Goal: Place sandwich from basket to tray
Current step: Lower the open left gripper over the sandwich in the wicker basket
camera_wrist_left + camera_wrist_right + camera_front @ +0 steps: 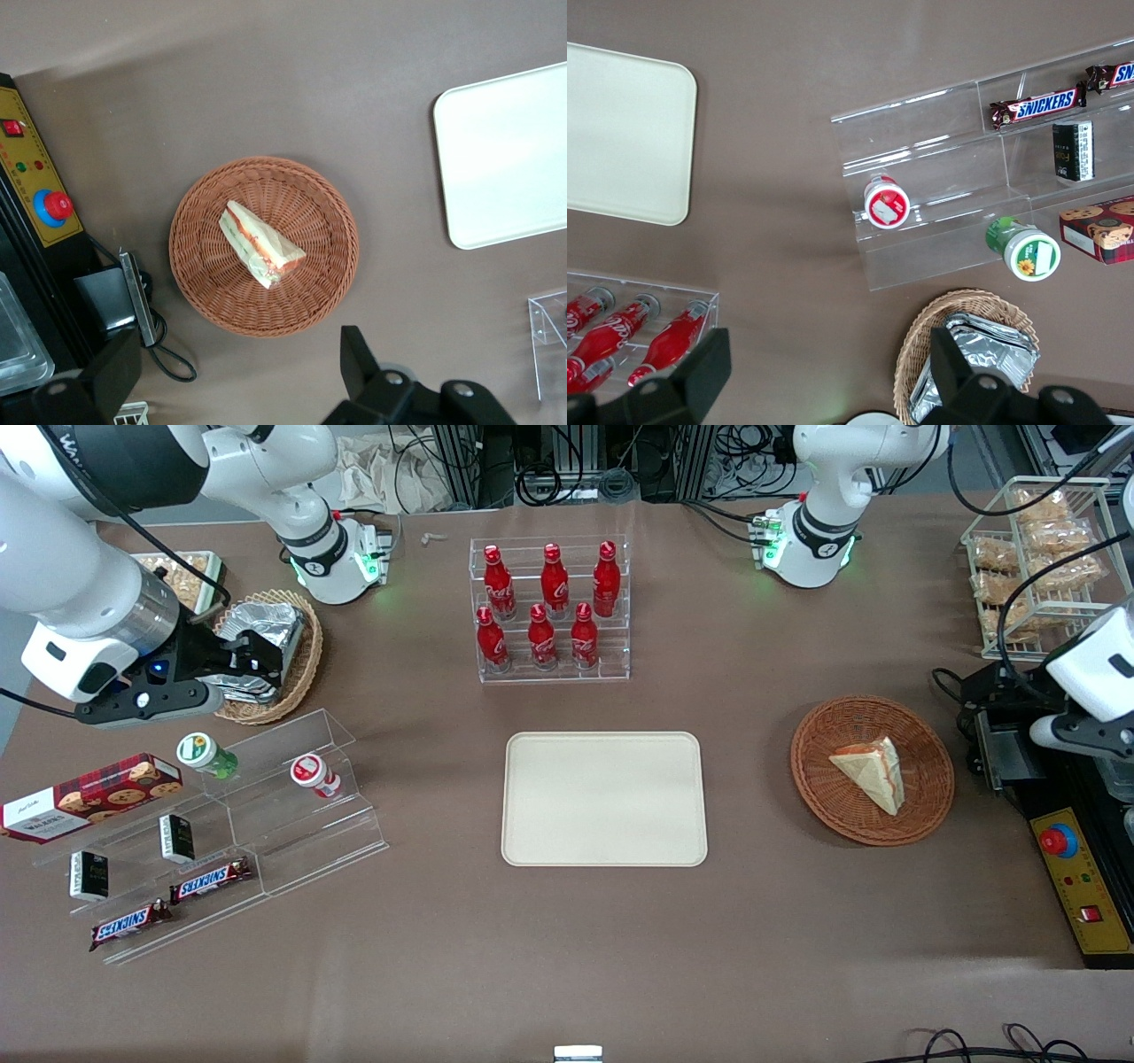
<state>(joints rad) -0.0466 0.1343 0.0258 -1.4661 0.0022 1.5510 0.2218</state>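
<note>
The sandwich (873, 772) is a pale triangular wedge lying in the round reddish-brown basket (815, 779), with its red and green filling edge showing in the left wrist view (260, 245). The cream tray (604, 799) lies flat at the table's middle, beside the basket toward the parked arm's end, with nothing on it. The left arm's gripper (239, 367) is open and empty. It hangs high above the table beside the basket (204, 283), toward the working arm's end (1076, 731). Two corners of the tray (505, 150) show in the left wrist view.
A black and yellow control box with a red button (1059, 841) and a looped cable (168, 359) lie under the gripper. A wire rack of snack packs (1036, 558), a clear rack of red bottles (549, 611) and acrylic shelves (221, 824) stand around.
</note>
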